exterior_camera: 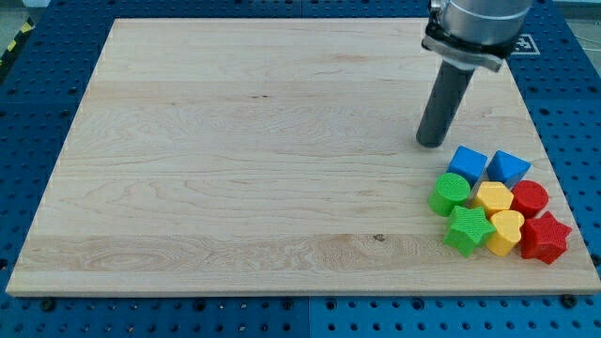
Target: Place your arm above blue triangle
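The blue triangle lies at the view's right, at the top right of a tight cluster of blocks. A blue cube sits just left of it. My tip rests on the board up and to the left of the cluster, a short way left of the blue cube and further left of the blue triangle. It touches no block.
Below the blue blocks lie a green cylinder, a yellow hexagon, a red cylinder, a green star, a yellow heart and a red star. The wooden board ends close to the cluster's right.
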`<move>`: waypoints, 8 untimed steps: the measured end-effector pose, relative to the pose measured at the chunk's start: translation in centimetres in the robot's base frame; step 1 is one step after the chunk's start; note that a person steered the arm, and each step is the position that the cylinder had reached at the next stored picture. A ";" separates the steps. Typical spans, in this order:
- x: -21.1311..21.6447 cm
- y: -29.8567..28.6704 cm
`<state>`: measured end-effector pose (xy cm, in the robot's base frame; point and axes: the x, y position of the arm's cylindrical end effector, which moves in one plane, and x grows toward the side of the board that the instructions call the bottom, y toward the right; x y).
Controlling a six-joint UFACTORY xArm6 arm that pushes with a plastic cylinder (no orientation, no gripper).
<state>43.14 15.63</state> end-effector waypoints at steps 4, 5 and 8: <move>-1.7 4.0; -1.7 6.7; 0.0 12.0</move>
<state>43.17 27.64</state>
